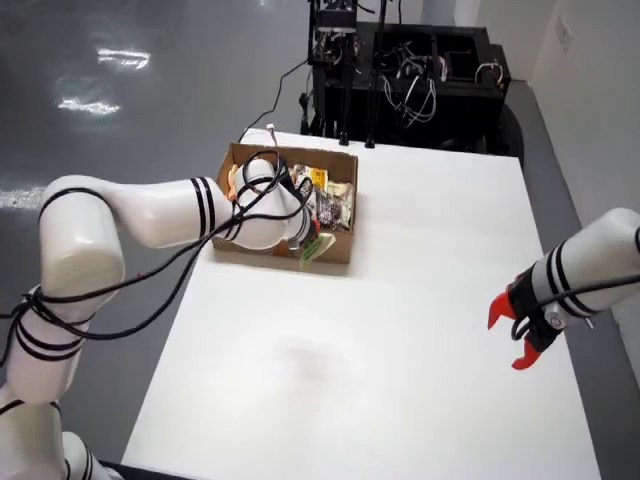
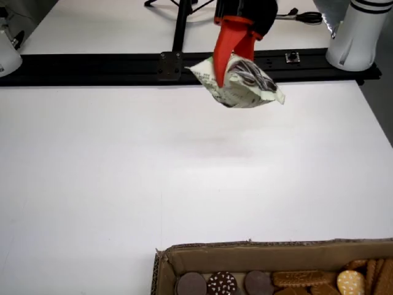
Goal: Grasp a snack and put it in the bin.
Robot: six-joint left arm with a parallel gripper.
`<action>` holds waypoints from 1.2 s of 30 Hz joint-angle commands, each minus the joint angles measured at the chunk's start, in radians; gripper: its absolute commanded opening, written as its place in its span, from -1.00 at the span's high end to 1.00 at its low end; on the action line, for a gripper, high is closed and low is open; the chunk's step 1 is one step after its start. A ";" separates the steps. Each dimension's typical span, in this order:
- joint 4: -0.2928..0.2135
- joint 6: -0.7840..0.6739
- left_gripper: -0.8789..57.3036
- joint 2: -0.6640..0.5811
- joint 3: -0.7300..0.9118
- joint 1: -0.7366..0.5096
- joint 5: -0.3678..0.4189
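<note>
Cardboard box [image 2: 264,249] of cookie packs sits closest in the view from across the worktop [image 2: 123,166], at the bottom edge. Past that it's just bare white surface. Further back, my red fingers [image 2: 230,55] are clamped on a pale green-and-white snack bag [image 2: 249,86], hanging in the air clear of the worktop. Black rail [image 2: 92,64] runs behind.
</note>
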 commanded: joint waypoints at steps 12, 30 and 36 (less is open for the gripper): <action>-0.008 0.078 0.97 0.169 -0.301 0.138 -0.083; -0.094 0.187 0.94 0.382 -0.611 0.247 -0.153; -0.129 0.215 0.83 0.473 -0.750 0.268 -0.133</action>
